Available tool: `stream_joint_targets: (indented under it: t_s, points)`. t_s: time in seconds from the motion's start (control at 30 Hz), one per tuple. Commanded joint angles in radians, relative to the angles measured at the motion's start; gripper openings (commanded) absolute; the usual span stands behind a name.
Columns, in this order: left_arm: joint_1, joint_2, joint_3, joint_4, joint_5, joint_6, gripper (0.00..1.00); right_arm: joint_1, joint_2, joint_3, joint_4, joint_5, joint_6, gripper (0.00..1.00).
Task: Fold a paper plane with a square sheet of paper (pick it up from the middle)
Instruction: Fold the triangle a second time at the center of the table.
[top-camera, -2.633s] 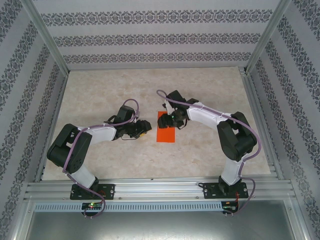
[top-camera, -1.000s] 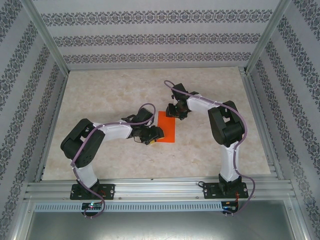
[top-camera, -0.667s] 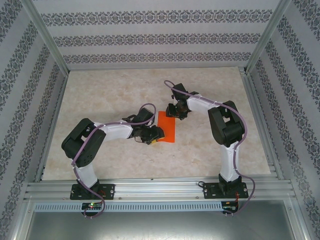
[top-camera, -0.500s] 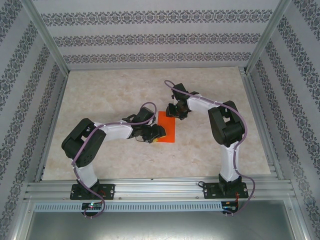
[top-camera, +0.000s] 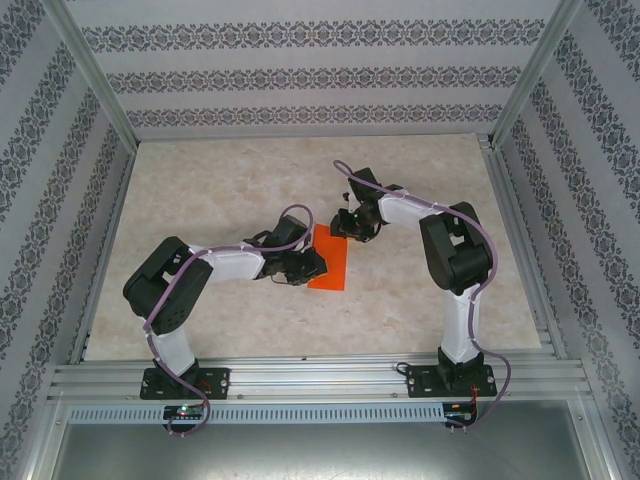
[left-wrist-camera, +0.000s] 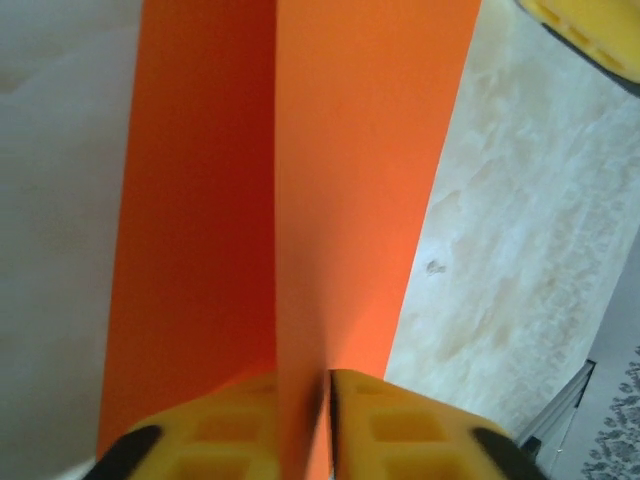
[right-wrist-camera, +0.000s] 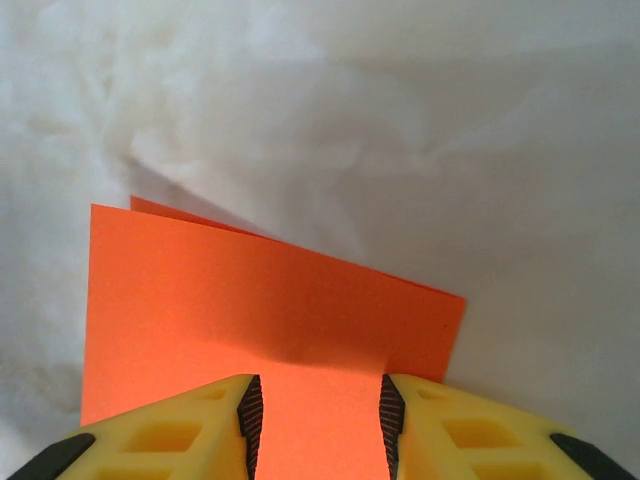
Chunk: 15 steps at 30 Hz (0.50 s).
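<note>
The left gripper (left-wrist-camera: 328, 388) is pressed together on the near edge of the square sheet of paper (left-wrist-camera: 350, 180), which rests doubled over on the table (top-camera: 200, 190) between the arms. Thin, light and floppy, it probably slips or creases easily, so a hold near the fold looks safest. Beyond, the right gripper (right-wrist-camera: 320, 400) stands part open over the paper, inside the far edge

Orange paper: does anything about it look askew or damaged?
No tear shows, but the fold is uneven: in the right wrist view, the lower layer of the orange paper peeks out past the upper layer's far left corner.
</note>
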Motion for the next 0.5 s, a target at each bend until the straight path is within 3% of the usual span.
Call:
stream_joint_targets:
  t_s: [0.0, 0.2, 0.47]
  points:
    - [0.013, -0.027, -0.030, -0.037, -0.028, 0.021, 0.11, 0.028, -0.040, -0.021, -0.002, -0.113, -0.004, 0.38]
    - [0.020, -0.113, -0.091, -0.095, -0.074, 0.029, 0.08, 0.047, -0.143, -0.076, 0.002, -0.033, 0.000, 0.39]
    - [0.022, -0.149, -0.138, -0.049, -0.107, -0.012, 0.08, 0.145, -0.140, -0.162, 0.041, -0.077, 0.043, 0.37]
